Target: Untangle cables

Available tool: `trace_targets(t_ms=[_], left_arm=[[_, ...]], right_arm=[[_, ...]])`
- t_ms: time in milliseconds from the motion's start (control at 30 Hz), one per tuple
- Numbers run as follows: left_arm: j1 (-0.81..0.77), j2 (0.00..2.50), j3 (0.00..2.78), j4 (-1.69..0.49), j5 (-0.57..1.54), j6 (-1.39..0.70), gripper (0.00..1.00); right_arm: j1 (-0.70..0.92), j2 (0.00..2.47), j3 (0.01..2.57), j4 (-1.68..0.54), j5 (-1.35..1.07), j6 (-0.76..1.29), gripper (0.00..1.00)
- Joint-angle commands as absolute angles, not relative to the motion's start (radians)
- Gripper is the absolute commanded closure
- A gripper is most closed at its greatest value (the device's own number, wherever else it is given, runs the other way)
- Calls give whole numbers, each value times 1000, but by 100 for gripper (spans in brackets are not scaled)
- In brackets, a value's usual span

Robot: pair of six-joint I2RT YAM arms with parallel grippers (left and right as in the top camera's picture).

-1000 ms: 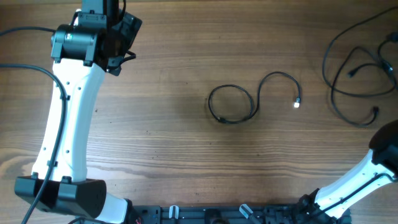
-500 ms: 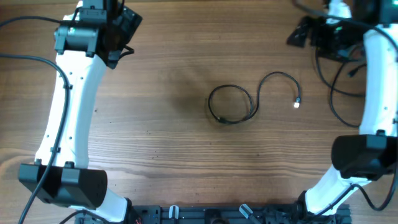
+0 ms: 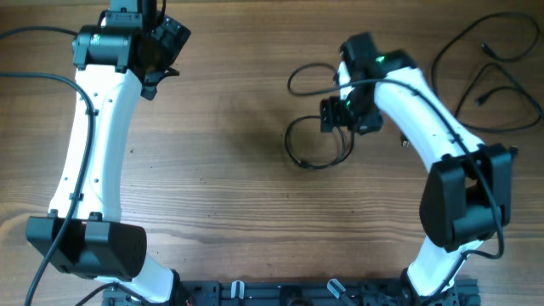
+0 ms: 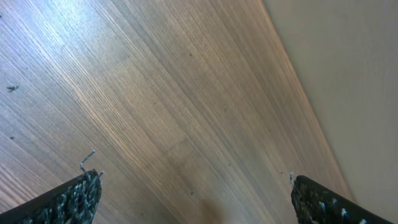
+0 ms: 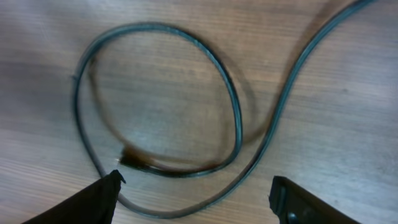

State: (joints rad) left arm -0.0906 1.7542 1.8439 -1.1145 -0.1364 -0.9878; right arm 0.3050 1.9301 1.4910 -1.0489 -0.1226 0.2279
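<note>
Right fingers [image 5: 99, 199] hang spread above the coiled cable [image 5: 237, 118] at mid-counter [image 3: 229, 170], gripping nothing. The smart move is to settle on one strand at the loop's edge, away from the crossing, then pinch and draw it out slowly. The cord is thin, black and glossy, one loop with a tail. More cables [image 3: 435, 61] lie far right. Left fingers [image 4: 68, 202] are released at far left.
</note>
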Motion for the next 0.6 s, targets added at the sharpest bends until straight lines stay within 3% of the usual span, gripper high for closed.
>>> trace_targets(t_ms=[0,200,300,467,500,567], left_arm=[[-92,1764,1833,-1116,-140,-973,0],[-91,1764,1833,-1116,-139,-973,0],[-91,1764,1833,-1116,-139,-973,0],[-91,1764,1833,-1116,-140,-973,0],[-91,1764,1833,-1116,-140,-973,0],[-91,1764,1833,-1116,-140,-973,0]], right_arm=[[331,1928,1387,-947,12,274,23],[333,1928,1233,-772,89,326,28],[333,1928,1206,-743,89,342,37],[333,1928,1159,-719,86,346,69],[333,1928,1154,-719,86,372,92],[331,1921,1174,-730,84,407,96]])
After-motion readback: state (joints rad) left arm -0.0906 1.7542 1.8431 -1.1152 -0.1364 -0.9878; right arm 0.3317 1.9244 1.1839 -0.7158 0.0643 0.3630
